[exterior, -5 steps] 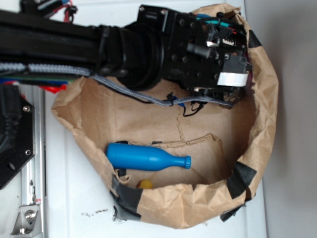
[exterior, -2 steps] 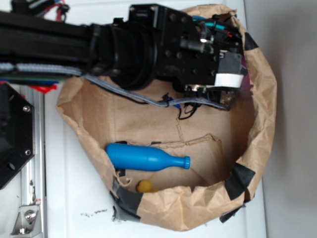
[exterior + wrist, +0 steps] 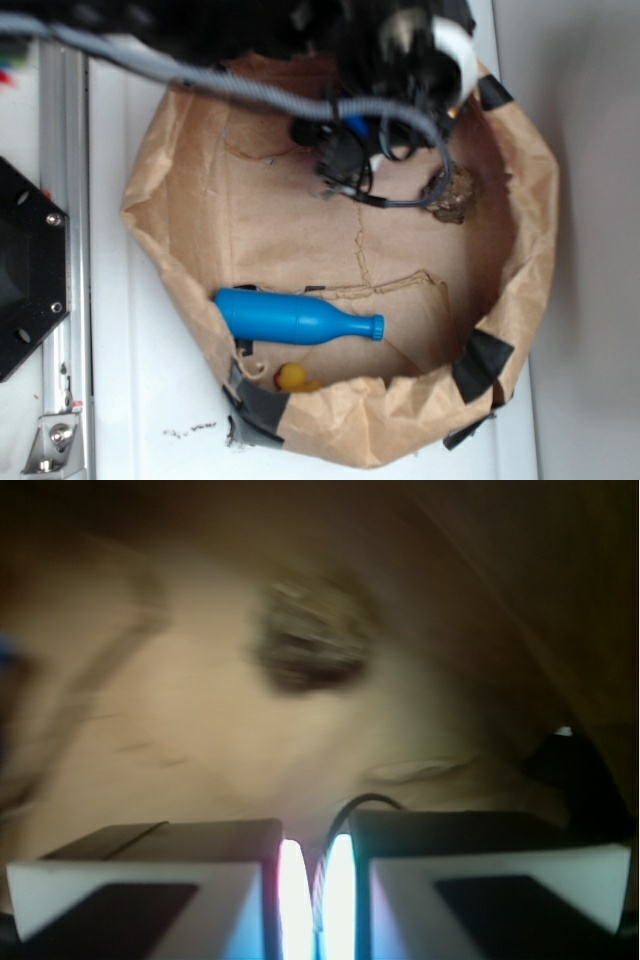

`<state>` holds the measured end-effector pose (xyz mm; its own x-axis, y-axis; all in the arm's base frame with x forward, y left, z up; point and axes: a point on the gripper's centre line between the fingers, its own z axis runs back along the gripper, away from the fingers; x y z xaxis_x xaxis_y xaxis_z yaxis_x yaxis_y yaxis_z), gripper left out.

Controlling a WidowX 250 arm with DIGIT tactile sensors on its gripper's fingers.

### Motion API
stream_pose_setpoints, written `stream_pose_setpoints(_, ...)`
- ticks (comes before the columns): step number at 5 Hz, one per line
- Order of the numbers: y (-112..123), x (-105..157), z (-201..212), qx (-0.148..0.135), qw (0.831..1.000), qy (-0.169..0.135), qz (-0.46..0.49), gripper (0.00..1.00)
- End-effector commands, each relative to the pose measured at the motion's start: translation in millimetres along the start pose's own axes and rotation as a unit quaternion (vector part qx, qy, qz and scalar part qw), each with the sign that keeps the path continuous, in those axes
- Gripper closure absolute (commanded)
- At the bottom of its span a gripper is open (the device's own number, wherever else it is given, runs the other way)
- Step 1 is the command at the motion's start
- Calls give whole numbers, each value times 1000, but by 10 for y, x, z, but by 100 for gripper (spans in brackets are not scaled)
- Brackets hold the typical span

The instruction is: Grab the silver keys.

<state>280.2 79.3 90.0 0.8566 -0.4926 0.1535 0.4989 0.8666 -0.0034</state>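
Brown crumpled paper bag (image 3: 540, 200) is dropping away as the rising black gripper (image 3: 318, 832) is pinching a thin wire loop (image 3: 362, 804), probably the silver keys' ring.

rock (image 3: 448, 192) | small mottled grey-brown lump, details blurred | lay on bag floor, upper right of exterior frame | dark blur (image 3: 310, 645) upper centre of wrist frame
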Motion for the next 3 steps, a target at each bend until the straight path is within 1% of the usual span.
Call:
stream_pose_setpoints(1, -266, -58, 681, -40, 997, -47, -56, 100)
stream_pose_setpoints(2, -405, -90, 574, -14, 996, -48, -70, 100)
stream_pose_setpoints(3, -449, -7, 463, 27, 999, -1, -35, 100)
